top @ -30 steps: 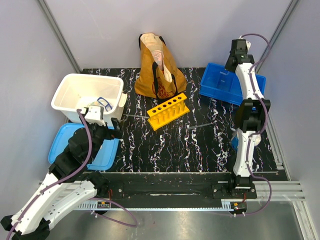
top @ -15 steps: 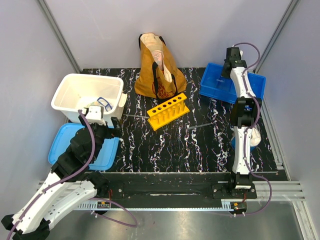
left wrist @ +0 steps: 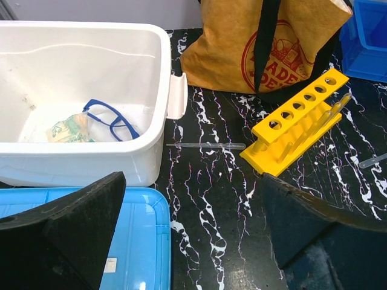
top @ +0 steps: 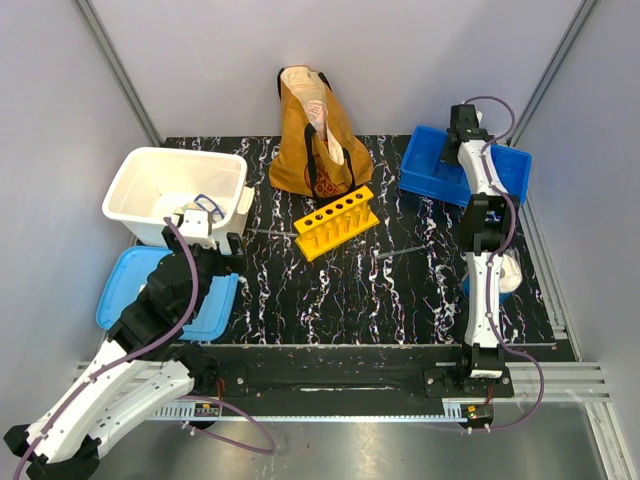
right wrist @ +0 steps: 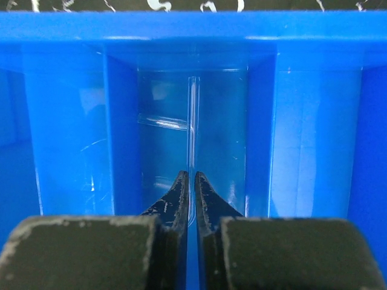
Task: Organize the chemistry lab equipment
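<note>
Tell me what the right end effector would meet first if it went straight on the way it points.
The blue bin: the right end effector aims into its middle compartment. The thin clear tube it seems to pinch sticks out ahead and would likely touch first; depth is unclear.

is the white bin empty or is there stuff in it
Not empty: the white bin holds blue-framed safety glasses and a small greenish packet on its floor.

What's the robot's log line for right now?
left fingers: open, empty, near white plastic tub | right fingers: shut on thin clear tube at blue plastic bin | yellow plastic six-hole rack: untouched
</note>
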Controlling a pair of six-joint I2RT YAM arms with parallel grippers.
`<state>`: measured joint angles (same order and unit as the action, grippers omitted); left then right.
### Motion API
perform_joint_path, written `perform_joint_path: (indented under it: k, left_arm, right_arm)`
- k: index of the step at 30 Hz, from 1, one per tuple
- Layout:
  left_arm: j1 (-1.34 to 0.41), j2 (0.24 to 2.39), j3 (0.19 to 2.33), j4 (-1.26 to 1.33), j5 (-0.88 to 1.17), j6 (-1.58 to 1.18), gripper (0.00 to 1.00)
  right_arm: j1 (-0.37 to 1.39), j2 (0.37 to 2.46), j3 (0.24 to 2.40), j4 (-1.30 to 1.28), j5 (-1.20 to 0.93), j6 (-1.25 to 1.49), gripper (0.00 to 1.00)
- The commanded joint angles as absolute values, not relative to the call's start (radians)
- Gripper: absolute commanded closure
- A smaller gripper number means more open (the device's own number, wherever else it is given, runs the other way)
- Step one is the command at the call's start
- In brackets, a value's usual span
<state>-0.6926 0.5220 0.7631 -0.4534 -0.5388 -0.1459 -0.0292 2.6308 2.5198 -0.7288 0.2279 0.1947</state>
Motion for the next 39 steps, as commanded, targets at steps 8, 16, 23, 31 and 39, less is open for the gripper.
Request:
perform_joint_path:
  k: [8, 16, 23, 31, 39]
  left_arm:
    - [-0.693, 0.543, 0.767, -0.390, -0.574, -0.123, 0.02]
    - [-0.693, 0.522, 0.776, -0.403, -0.568, -0.135, 0.02]
    - [-0.693, 0.491, 0.788, -0.417, -0.532, -0.149, 0.01]
    - [-0.693, 0.480, 0.805, -0.443, -0.508, -0.161, 0.01]
    - [-0.693, 0.443, 0.807, -0.448, -0.456, -0.173, 0.01]
  right_arm:
    - [-0.034, 2.639, 2.543, -0.707, 0.262, 0.183, 0.84]
    - [-0.031, 2.473, 2.510, -0.775, 0.180, 0.189, 0.69]
    - [-0.011, 2.243, 2.315, -0.781, 0.101, 0.123, 0.65]
    - [0.034, 1.996, 1.984, -0.818, 0.072, 0.225, 0.62]
    - [0.063, 1.743, 1.488, -0.687, 0.005, 0.694, 0.60]
